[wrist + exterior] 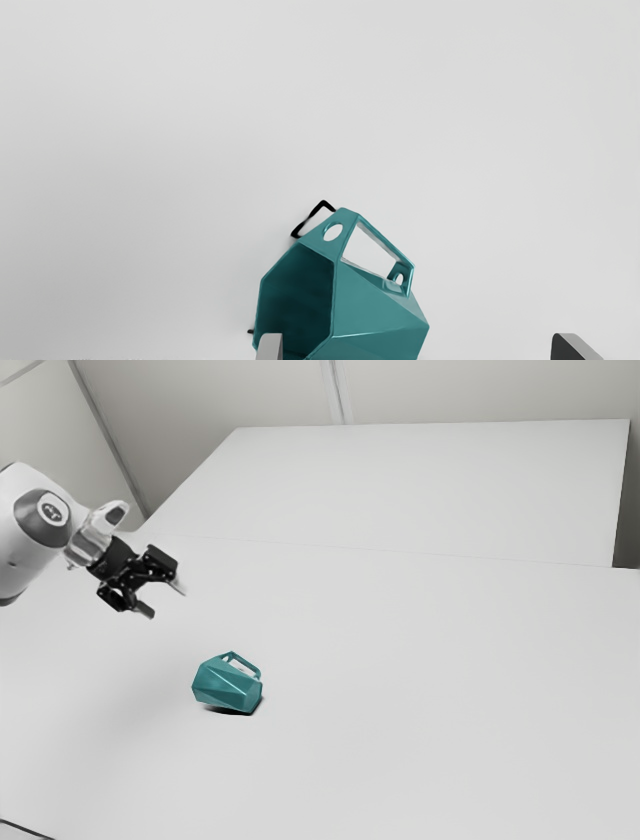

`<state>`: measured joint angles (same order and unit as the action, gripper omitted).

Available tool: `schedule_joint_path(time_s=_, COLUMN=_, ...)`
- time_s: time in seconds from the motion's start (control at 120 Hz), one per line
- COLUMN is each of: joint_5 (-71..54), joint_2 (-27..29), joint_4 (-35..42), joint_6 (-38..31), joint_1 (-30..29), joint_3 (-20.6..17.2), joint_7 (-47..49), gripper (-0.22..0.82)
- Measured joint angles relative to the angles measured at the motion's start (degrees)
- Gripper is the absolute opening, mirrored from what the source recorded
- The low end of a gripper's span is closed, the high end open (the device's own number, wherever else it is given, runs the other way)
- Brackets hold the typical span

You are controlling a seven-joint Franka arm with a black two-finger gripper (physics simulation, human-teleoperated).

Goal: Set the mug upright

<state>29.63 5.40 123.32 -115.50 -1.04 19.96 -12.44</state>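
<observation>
Mug (228, 685): one, teal, faceted; lying on its side on the table (420, 690), not upright.
Mouth (295, 300): open, dark inside; in the wrist view, on the side of the mug toward the nearer finger (270, 347), which overlaps its edge in that view.
Handle (346, 215): angular, teal, raised from the mug's side, with a round hole near the rim and another near its far end.
Tool (164, 600): black, released, fingers wide apart, grasping nothing; held above the table, apart from the mug, toward the exterior view's upper left from it.
Arm (22, 530): white with grey parts, entering from the exterior view's left.
Shadow (323, 202): black, cast on the table beside the handle.
Table: pale, plain, carrying the mug.
</observation>
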Motion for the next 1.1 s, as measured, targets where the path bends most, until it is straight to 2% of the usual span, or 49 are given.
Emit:
schedule_joint_path(time_s=0.267, joint_5=3.9, joint_2=-1.5, joint_4=0.4, joint_6=8.3, joint_1=-0.2, joint_3=5.1, joint_7=-9.5, gripper=0.58)
schedule_joint_path(time_s=0.5, joint_5=5.1, joint_2=-7.2, joint_4=-0.1, joint_6=11.7, joint_1=-0.2, joint_3=7.3, joint_7=-17.8, gripper=0.58)
schedule_joint_path(time_s=0.783, joint_5=9.7, joint_2=-12.9, joint_4=-0.5, joint_6=12.4, joint_1=1.1, joint_3=7.5, joint_7=-25.9, gripper=0.58)
schedule_joint_path(time_s=1.1, joint_5=13.5, joint_2=-13.3, joint_4=3.2, joint_6=8.2, joint_1=1.8, joint_3=5.1, joint_7=-32.3, gripper=0.58)
